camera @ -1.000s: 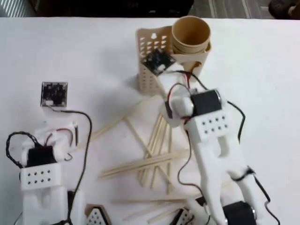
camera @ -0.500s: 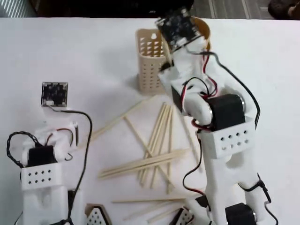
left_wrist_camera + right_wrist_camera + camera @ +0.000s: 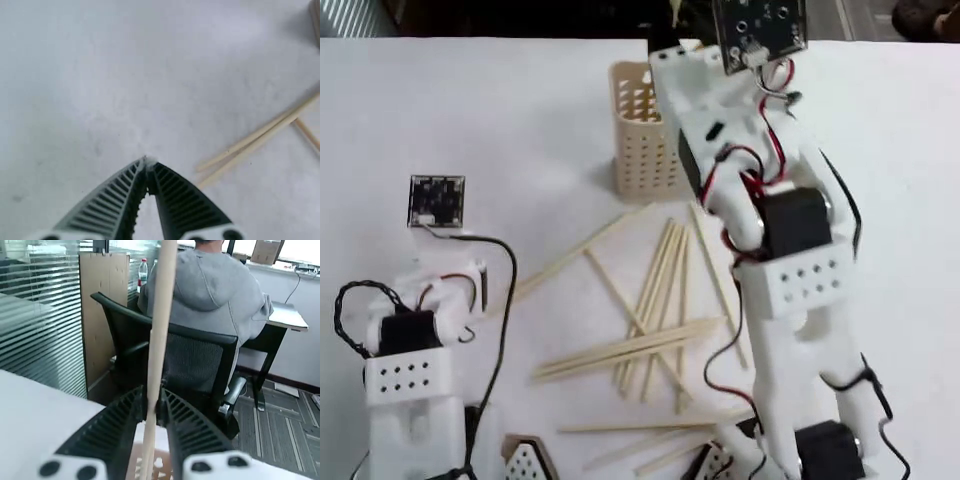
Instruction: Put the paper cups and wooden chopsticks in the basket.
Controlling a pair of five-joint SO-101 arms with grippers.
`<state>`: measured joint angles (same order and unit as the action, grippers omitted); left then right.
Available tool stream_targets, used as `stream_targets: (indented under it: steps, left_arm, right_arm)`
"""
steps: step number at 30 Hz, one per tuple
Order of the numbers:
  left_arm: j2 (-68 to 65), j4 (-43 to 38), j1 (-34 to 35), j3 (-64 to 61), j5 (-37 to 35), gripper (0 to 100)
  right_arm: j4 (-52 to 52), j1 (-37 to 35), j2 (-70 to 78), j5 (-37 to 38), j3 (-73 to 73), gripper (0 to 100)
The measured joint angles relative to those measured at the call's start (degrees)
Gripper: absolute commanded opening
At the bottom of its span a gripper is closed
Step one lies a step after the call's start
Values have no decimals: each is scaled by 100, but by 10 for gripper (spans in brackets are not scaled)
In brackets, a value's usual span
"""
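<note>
A cream perforated basket (image 3: 638,135) stands at the table's far middle. My right arm (image 3: 770,230) rises over its right side and hides what stands there. Its gripper (image 3: 155,396) is shut on two wooden chopsticks (image 3: 161,330), held upright above the basket's rim (image 3: 161,467). Several more chopsticks (image 3: 655,315) lie crossed in a heap in the middle of the table. My left arm (image 3: 410,345) sits at the near left. Its gripper (image 3: 148,163) is shut with nothing in it, low over bare table, with two chopstick ends (image 3: 250,145) a short way off.
A black cable (image 3: 505,300) loops beside the left arm. Loose chopsticks (image 3: 640,430) lie near the front edge between the two arm bases. White table surface (image 3: 500,110) stretches left of the basket. A person in grey sits on a chair (image 3: 200,360) in the room behind.
The right arm has swung up from low beside the basket to high above it, carrying two chopsticks. The cups seen earlier are now covered by the arm. The left arm has not moved.
</note>
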<state>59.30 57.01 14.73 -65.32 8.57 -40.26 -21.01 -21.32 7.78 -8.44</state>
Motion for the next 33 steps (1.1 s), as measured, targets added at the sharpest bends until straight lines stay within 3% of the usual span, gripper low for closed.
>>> stream_targets:
  steps: [11,18,28,33]
  left_arm:
    - [0,0,0,0,0,24]
    - [0,0,0,0,0,24]
    - [0,0,0,0,0,25]
    - [0,0,0,0,0,26]
  right_arm:
    - [624,26,1108,0,0,26]
    - [536,185,1776,0,9,176]
    - [-1363,167,923,-9,-325,14]
    - [-2831,158,431,-9,-325,27]
